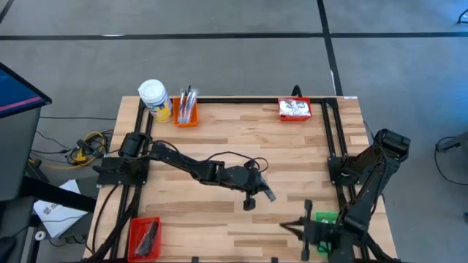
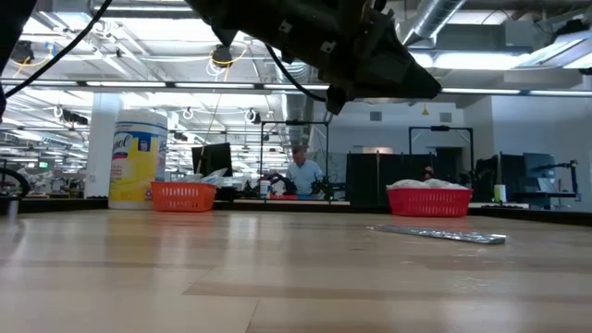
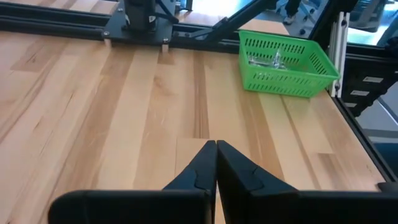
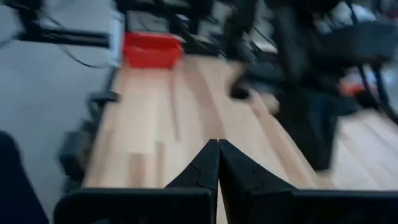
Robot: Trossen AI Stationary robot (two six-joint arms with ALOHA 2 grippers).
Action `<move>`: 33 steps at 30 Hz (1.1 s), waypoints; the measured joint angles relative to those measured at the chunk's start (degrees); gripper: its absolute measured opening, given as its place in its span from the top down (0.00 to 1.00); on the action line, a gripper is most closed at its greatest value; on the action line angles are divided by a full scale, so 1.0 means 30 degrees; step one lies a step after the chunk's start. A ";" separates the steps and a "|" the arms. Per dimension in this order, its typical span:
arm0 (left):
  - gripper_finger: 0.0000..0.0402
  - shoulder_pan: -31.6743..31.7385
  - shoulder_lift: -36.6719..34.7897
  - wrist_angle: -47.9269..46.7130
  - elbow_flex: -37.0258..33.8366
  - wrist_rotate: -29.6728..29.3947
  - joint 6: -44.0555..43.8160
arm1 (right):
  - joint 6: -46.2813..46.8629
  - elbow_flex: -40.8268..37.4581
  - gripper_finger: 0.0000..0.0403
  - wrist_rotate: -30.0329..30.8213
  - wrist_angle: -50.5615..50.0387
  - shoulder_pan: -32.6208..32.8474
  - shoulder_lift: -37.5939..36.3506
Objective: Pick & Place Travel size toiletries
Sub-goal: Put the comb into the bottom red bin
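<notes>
The left claw [image 1: 257, 194] hangs over the middle of the counter [image 1: 219, 139], fingers pressed fully together, holding nothing. A flat silvery sachet [image 2: 439, 234] lies on the wood just beside it. The right claw [image 1: 301, 228] is likewise closed and empty beside the green bin [image 1: 325, 219].

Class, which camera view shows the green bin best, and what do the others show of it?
The left wrist view: the green bin is whole, with clear packets inside. The high view shows only part of it behind the right arm. The low and right wrist views do not show it.
</notes>
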 joint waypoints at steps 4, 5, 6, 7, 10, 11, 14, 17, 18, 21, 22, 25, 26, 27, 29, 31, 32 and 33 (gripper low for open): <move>1.00 0.0000 0.0081 -0.0037 0.0003 0.0000 0.0000 | -0.4603 0.0000 1.00 -0.0416 0.3366 0.0079 0.0000; 1.00 0.0000 0.0225 0.0047 0.0022 0.0000 0.0000 | -0.5311 0.0000 1.00 -0.0930 0.3687 0.0045 0.0000; 1.00 0.0013 0.0318 -0.0188 0.0004 0.0007 0.0000 | -0.5910 0.0000 1.00 -0.1830 0.3913 -0.0054 0.0000; 1.00 0.0086 0.0563 -0.0249 -0.0022 0.0007 0.0000 | -0.6434 -0.0007 1.00 -0.3009 0.4129 -0.0214 0.0000; 1.00 0.0311 0.1218 -0.0131 -0.0007 0.0179 -0.0117 | -0.7175 -0.0404 1.00 -0.6319 0.5588 -0.0696 0.0000; 1.00 0.0398 0.1378 -0.0059 -0.0007 0.0394 -0.0135 | -0.7396 -0.0596 1.00 -0.7126 0.6103 -0.0846 0.0011; 1.00 0.0647 0.1734 -0.0022 -0.0007 0.0482 -0.0253 | -0.7518 -0.0933 1.00 -0.8028 0.6709 -0.1110 0.0015; 1.00 0.0770 0.1843 0.0253 -0.0007 0.0874 -0.0359 | -0.7505 -0.1249 1.00 -0.8077 0.6725 -0.1238 0.0015; 1.00 0.0765 0.1838 0.0388 -0.0007 0.0934 -0.0550 | -0.7425 -0.1350 1.00 -0.8084 0.6741 -0.1246 0.0015; 1.00 0.0729 0.1836 0.0408 0.0000 0.1002 -0.0743 | -0.7197 -0.1675 1.00 -0.8160 0.6831 -0.1355 0.0015; 1.00 0.0726 0.1836 0.0448 0.0000 0.0995 -0.0839 | -0.7126 -0.1776 1.00 -0.8165 0.6853 -0.1355 0.0015; 1.00 0.0806 0.1982 0.0642 0.0015 0.0973 -0.1591 | -0.6988 -0.1896 1.00 -0.8172 0.6882 -0.1461 0.0015; 1.00 0.0846 0.2103 0.0669 0.0029 0.0767 -0.1743 | -0.6958 -0.1932 1.00 -0.8165 0.6887 -0.1464 0.0015; 1.00 0.0902 0.2148 0.0371 0.0001 0.0466 -0.2033 | -0.6949 -0.1949 1.00 -0.8168 0.6874 -0.1476 0.0015; 1.00 0.0952 0.2497 0.0556 0.0101 0.0272 -0.2135 | -0.6949 -0.1953 1.00 -0.8165 0.6889 -0.1555 0.0015; 1.00 0.0976 0.2598 0.0386 0.0138 0.0171 -0.2201 | -0.6949 -0.1953 1.00 -0.8165 0.6883 -0.1645 0.0015; 1.00 0.0973 0.2765 0.0522 0.0218 0.0069 -0.2285 | -0.6942 -0.1953 1.00 -0.8165 0.6888 -0.1649 0.0015; 1.00 0.0975 0.3005 0.0624 0.0434 -0.0109 -0.2432 | -0.6949 -0.1953 1.00 -0.8165 0.6882 -0.1688 0.0015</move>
